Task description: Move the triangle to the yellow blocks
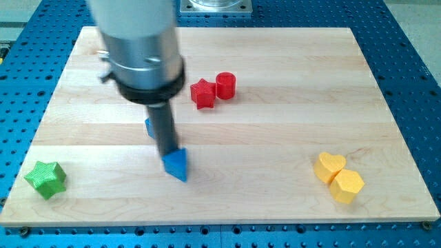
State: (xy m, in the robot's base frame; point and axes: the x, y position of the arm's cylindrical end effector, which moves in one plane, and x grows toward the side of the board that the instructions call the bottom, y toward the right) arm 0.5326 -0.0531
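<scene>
A blue triangle block (176,164) lies on the wooden board (275,158), below the centre-left. My tip (169,151) touches the triangle's upper left edge. A yellow heart block (329,166) and a yellow hexagon block (346,185) sit touching each other at the view's lower right, far to the right of the triangle. The rod and its grey mount rise toward the view's top left.
A second blue block (148,127) is mostly hidden behind the rod. A red star block (202,94) and a red cylinder (225,85) sit together above centre. A green star block (46,179) sits at the lower left corner.
</scene>
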